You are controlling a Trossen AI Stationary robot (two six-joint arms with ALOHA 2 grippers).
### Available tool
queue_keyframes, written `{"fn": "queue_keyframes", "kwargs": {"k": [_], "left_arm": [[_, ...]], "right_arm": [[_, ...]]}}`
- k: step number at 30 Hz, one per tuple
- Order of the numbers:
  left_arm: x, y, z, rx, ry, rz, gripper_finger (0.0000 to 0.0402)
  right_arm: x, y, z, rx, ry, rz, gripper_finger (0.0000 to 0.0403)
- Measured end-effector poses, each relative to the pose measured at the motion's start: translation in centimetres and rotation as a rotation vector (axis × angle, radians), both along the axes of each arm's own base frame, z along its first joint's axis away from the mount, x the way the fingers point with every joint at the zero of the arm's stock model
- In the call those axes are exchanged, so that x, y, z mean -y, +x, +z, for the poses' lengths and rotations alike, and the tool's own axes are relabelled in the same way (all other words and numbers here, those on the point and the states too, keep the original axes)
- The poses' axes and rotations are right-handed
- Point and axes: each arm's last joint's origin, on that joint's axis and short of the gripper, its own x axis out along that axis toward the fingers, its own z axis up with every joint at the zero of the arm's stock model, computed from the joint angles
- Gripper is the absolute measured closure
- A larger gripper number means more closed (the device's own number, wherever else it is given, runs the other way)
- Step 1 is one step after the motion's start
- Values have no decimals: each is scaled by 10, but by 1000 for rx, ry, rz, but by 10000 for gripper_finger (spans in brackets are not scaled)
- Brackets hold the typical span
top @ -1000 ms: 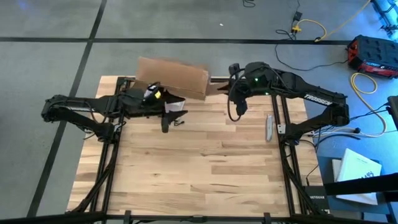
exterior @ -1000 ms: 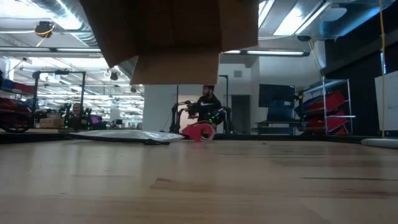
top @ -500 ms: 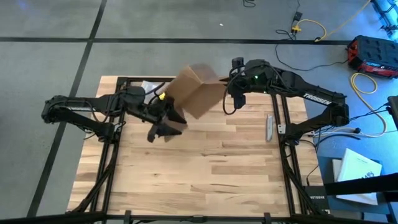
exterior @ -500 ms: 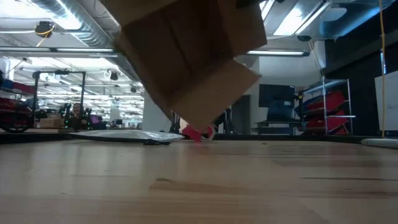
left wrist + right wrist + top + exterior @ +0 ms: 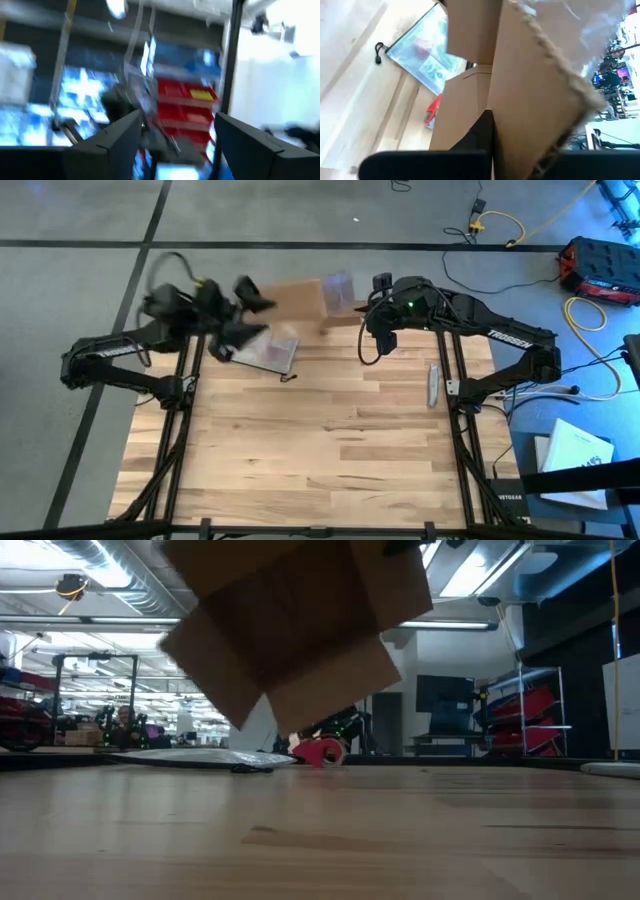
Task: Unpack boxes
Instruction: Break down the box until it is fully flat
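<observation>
My right gripper (image 5: 372, 288) is clamped on a flap of the cardboard box (image 5: 300, 301), held aloft over the table's far edge, my left gripper (image 5: 235, 305) seemingly free and parted, the plastic bag (image 5: 268, 352) already out.

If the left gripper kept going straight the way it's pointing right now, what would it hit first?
Probably nothing on the table. The left gripper is open and empty, raised off the table's far left corner and aimed into the room. Its wrist view shows only distant red bins, though depth is unclear.
</observation>
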Motion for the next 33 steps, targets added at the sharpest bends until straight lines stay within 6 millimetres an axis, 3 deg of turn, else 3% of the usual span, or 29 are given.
{"fn": "queue_keyframes", "kwargs": {"k": [4, 8, 12, 17, 27, 33], "left_arm": [[-14, -16, 7, 35, 42, 149, 163], [-34, -20, -2, -68, 35, 357, 163], [-53, -12, -26, -285, -18, 429, 163], [-61, 6, -51, -468, -84, 408, 163], [-71, 26, -109, -916, -191, 482, 163], [-87, 29, -145, -1061, -175, 565, 163]], "right_arm": [[0, 0, 0, -1, -5, 3, 403], [-2, -1, -2, -23, 15, 22, 403], [-5, -7, -11, -130, 75, 67, 403], [-5, -9, -12, -150, 81, 66, 403], [-8, -11, 14, 12, 85, 137, 403], [-12, -10, 27, 120, 174, 235, 403]]}}
